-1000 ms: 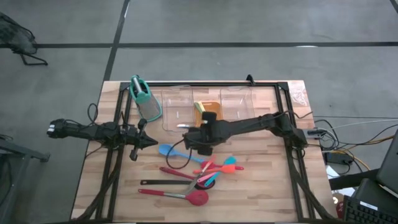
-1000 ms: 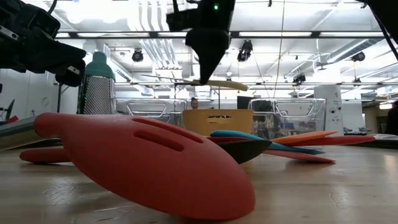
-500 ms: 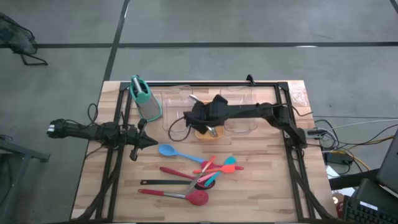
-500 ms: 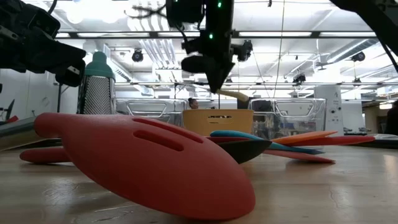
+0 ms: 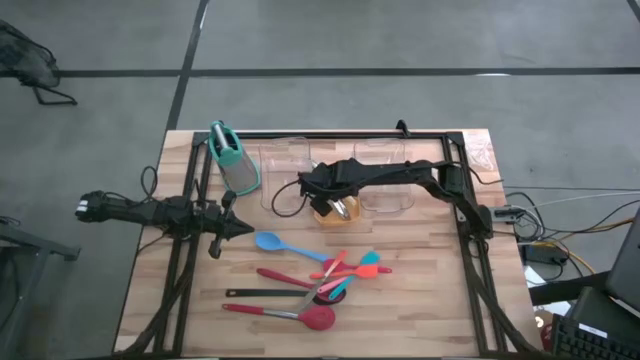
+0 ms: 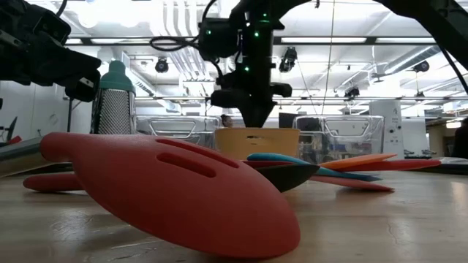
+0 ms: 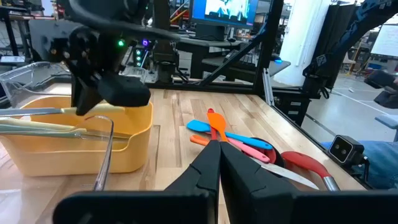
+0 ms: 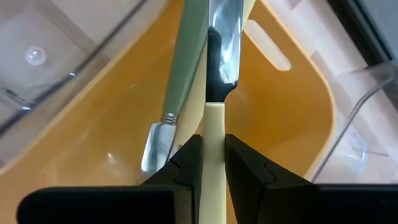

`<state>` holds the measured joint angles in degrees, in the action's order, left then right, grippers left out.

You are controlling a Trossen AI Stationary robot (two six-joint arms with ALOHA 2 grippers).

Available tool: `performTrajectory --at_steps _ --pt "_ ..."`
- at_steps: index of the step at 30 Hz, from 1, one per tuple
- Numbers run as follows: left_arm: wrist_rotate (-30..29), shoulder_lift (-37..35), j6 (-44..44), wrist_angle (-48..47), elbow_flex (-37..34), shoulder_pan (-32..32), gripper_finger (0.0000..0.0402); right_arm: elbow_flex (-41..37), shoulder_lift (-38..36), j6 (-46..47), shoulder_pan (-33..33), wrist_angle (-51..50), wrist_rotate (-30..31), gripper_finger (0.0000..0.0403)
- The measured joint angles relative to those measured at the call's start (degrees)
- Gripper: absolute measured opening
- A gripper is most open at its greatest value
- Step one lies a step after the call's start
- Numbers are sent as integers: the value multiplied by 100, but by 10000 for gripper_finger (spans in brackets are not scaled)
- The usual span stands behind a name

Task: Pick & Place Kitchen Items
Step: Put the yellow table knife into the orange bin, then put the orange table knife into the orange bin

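The right gripper (image 5: 338, 205) hung over the orange tray (image 5: 347, 213) at the table's far middle, fingers gripping a cream-handled knife (image 8: 214, 118) lowered into the tray beside a pale green one (image 8: 185, 68). This looked like the placing step; the next move likely called for parting the fingers fully and lifting clear. The left gripper (image 5: 244, 228) waited at the left, closed and empty. The blue spoon (image 5: 279, 243) and other utensils (image 5: 335, 280) lay on the near table.

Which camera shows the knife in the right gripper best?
The right wrist view: the cream-handled knife sits between the right gripper fingers over the orange tray. The left wrist view shows it side-on; high and low views hide it.
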<state>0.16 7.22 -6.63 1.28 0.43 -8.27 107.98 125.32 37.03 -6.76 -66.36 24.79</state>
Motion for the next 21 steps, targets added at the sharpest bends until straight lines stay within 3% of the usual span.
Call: performTrajectory --at_steps 11,21 --pt "-1 0 0 0 -1 -2 12 -146 0 16 43 45 -284 122" --pt "-1 0 0 0 -2 0 12 317 -22 -1156 487 28 -277 166"
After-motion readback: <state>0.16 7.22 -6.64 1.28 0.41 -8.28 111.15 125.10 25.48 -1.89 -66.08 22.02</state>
